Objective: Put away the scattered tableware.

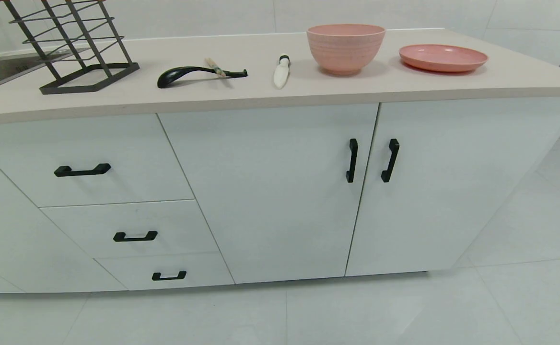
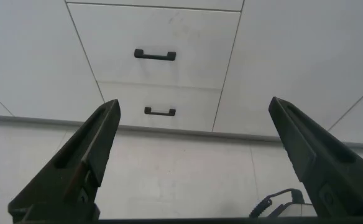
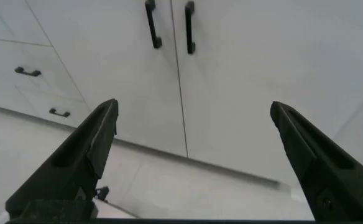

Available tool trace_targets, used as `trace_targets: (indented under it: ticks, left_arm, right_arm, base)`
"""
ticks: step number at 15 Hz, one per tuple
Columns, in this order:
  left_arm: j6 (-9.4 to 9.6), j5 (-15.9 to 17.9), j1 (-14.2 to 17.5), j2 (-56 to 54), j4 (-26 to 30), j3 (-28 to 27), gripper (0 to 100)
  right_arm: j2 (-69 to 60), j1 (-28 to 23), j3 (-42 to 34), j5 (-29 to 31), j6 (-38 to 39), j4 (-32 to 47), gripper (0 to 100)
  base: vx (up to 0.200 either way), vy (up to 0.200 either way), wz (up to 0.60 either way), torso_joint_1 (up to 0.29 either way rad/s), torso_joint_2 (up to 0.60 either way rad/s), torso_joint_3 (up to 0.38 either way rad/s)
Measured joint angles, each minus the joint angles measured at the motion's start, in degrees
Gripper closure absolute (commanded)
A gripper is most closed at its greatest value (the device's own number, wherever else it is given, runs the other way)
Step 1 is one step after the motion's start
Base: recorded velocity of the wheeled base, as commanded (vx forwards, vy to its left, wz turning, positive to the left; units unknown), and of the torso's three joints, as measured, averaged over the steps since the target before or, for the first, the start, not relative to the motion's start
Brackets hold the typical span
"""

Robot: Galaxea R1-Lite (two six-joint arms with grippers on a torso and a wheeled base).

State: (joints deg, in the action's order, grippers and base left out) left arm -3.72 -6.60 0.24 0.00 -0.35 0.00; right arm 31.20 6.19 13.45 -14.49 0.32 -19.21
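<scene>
On the beige countertop (image 1: 404, 86) lie a black ladle (image 1: 184, 75), a small wooden-handled utensil (image 1: 215, 68) crossing its handle, and a white utensil (image 1: 281, 73) with a dark tip. To their right stand a pink bowl (image 1: 345, 48) and a pink plate (image 1: 443, 57). A black wire dish rack (image 1: 76, 48) stands at the counter's left. My left gripper (image 2: 194, 112) is open, low down in front of the drawers (image 2: 155, 56). My right gripper (image 3: 194, 112) is open too, low before the two cabinet doors (image 3: 169, 62). Both hold nothing.
A sink (image 1: 2, 67) sits at the counter's far left. Below the counter are three drawers with black handles (image 1: 82, 170) and two doors with vertical black handles (image 1: 372, 160). Pale tiled floor (image 1: 309, 311) spreads in front of the cabinet.
</scene>
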Motion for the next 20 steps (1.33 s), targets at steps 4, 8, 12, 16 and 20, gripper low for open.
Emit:
trace_targets:
  ticks: [4, 8, 12, 16, 20]
  left_arm:
    - [0.13, 0.4, 0.0, 0.0, 0.0, 0.0, 0]
    - [0.02, 6.8, 0.0, 0.0, -17.1, -0.1, 0]
    - [-1.01, 17.5, -0.3, 0.4, -15.7, -3.4, 0]
    - [-1.76, 23.5, -3.8, 6.3, -12.5, -14.4, 0]
    - [-1.52, 37.3, -13.2, 20.2, -19.1, -20.7, 0]
  right_arm:
    - [22.1, 1.2, -0.4, -3.7, -1.5, -25.7, 0]
    - [44.4, 1.7, -0.2, -8.9, -4.6, -46.7, 0]
    - [58.9, 3.5, 6.1, -11.5, -5.6, -53.0, 0]
    - [61.2, 3.7, 6.5, -11.8, -5.3, -54.1, 0]
    - [61.5, 3.4, 6.0, -13.9, -5.3, -58.3, 0]
  base:
    - [0.0, 0.0, 0.0, 0.0, 0.0, 0.0]
    - [0.0, 0.0, 0.0, 0.0, 0.0, 0.0]
    - [0.0, 0.0, 0.0, 0.0, 0.0, 0.0]
    - [0.0, 0.0, 0.0, 0.0, 0.0, 0.0]
    - [0.0, 0.0, 0.0, 0.0, 0.0, 0.0]
